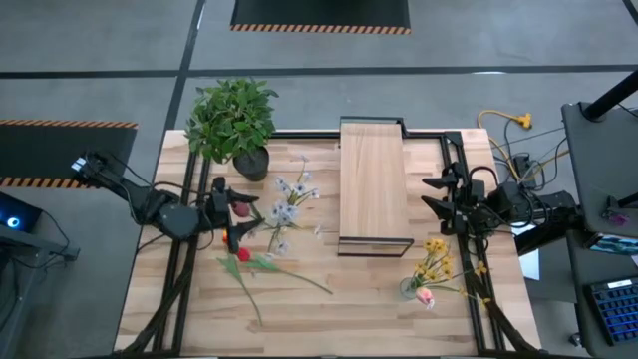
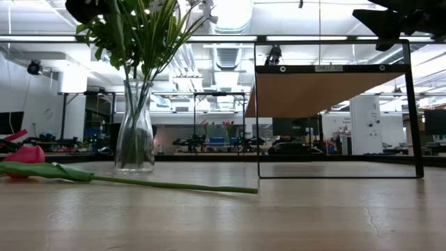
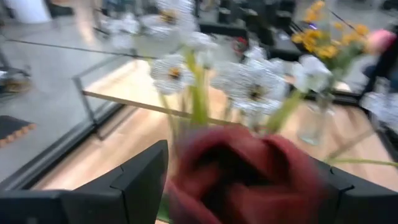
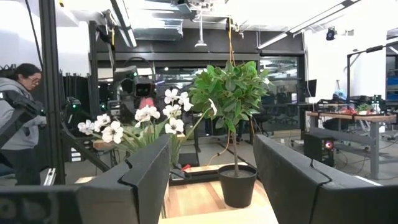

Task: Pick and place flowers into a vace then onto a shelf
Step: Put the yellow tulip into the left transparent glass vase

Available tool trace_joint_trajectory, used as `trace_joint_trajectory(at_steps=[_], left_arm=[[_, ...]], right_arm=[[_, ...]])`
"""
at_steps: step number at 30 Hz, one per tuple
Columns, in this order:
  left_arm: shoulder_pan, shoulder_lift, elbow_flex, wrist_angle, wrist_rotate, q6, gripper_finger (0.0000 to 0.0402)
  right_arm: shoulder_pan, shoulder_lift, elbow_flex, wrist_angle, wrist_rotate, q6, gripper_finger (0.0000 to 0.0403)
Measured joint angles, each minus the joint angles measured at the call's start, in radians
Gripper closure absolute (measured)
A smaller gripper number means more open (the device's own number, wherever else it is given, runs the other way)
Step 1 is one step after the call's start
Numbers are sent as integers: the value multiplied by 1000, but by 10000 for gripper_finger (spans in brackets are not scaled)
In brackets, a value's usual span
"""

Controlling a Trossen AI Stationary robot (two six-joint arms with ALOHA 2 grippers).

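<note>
Left end effector (image 1: pixel 227 212), left of centre in the high view, stands open around a red tulip (image 3: pixel 239 177), grip unconfirmed. Right end effector (image 1: pixel 439 200) waits open at right. We judge release underway; next, back away and leave the tulip with the white flowers.

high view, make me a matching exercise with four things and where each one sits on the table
Things:
1. bushy green potted plant in a black pot
2. long pale-wood shelf plank on a black frame
3. clear glass vase with yellow and pink flowers
4. red tulip on a long green stem

Places:
A. lying flat on the table's left half, near edge
B. middle of the table
C. far left corner
D. right side, near edge

Pairs: 1-C, 2-B, 3-D, 4-A
</note>
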Motion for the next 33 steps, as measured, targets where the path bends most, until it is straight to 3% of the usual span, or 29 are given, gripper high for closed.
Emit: trace_joint_trajectory(at_steps=[6,21,25,33], left_arm=[[0,50,77,-46,134,0,144],[0,70,251,-181,150,5,144],[0,71,319,-274,181,-89,144],[0,71,440,-536,202,-423,144]], right_arm=[[0,0,0,0,0,12,184],[0,0,0,0,0,19,184],[0,0,0,-2,0,19,184],[0,0,0,-4,0,22,184]])
